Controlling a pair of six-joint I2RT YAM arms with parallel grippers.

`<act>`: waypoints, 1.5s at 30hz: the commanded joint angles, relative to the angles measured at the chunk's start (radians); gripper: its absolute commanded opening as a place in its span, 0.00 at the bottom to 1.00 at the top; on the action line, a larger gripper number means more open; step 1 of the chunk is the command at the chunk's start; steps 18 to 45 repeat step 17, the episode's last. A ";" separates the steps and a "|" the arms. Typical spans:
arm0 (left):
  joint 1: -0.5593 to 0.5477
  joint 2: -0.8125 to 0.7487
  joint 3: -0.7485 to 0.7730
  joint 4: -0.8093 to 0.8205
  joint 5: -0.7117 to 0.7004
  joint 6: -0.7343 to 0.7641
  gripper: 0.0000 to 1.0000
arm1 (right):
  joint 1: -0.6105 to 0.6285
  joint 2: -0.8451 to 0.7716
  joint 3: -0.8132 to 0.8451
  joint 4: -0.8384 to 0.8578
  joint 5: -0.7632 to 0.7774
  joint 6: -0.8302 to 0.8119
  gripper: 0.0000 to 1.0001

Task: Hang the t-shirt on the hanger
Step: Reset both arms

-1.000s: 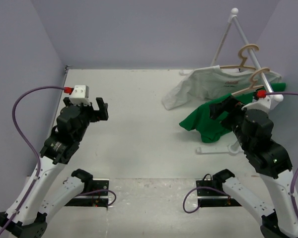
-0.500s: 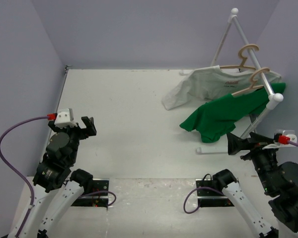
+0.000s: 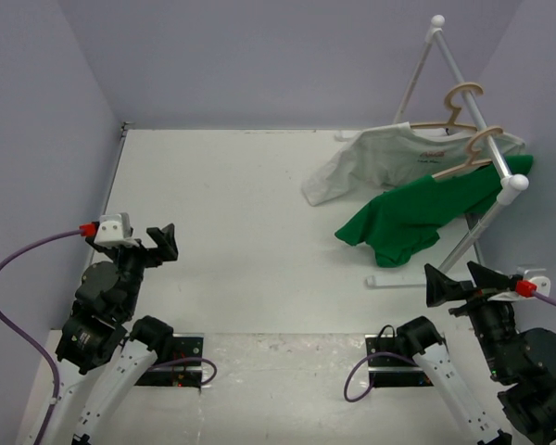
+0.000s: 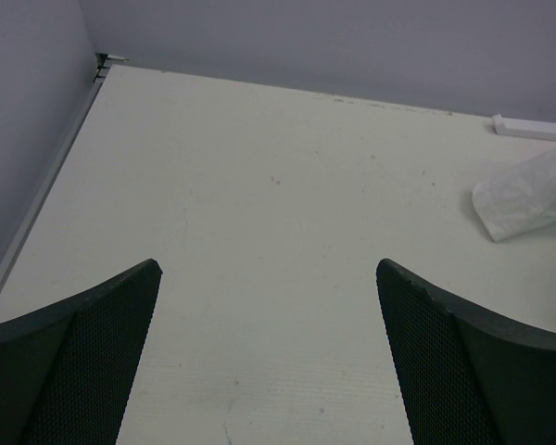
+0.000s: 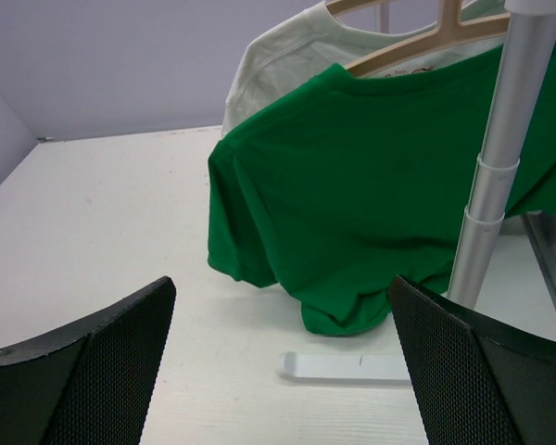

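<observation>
I see the green t-shirt [image 3: 417, 215] on the right side of the counter [image 3: 250, 204]. It hangs from the near wooden hanger [image 3: 473, 150], which is hooked on the slanted rail of the white rack [image 3: 512, 184]. The shirt slopes from the rail down and to the left, and its low end hangs close above the counter. To me it looks like it is already on the hanger, but I cannot see the far shoulder. My right pincer [image 3: 459, 280] is the near one. The shirt is just ahead of it and a bit higher, with the rack's pole off to the right. Its jaws are wide open and hold nothing. My left pincer [image 3: 161, 243] is well apart, on the other side of the counter, also wide open and holding nothing. I count two shirts, this green one and a white t-shirt [image 3: 371, 159] behind it. There are two wooden hangers, the second being the far wooden hanger [image 3: 456, 104]. There is one rack, and I have two pincers.
</observation>
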 commanded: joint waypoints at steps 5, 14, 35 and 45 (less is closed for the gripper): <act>0.003 0.008 -0.015 0.029 0.018 0.011 1.00 | 0.002 0.031 -0.017 0.033 -0.036 -0.023 0.99; 0.001 0.009 -0.018 0.029 0.015 0.009 1.00 | 0.002 0.058 -0.018 0.035 -0.014 -0.014 0.99; 0.001 0.007 -0.019 0.029 0.015 0.009 1.00 | 0.001 0.061 -0.020 0.035 -0.008 -0.012 0.99; 0.001 0.007 -0.019 0.029 0.015 0.009 1.00 | 0.001 0.061 -0.020 0.035 -0.008 -0.012 0.99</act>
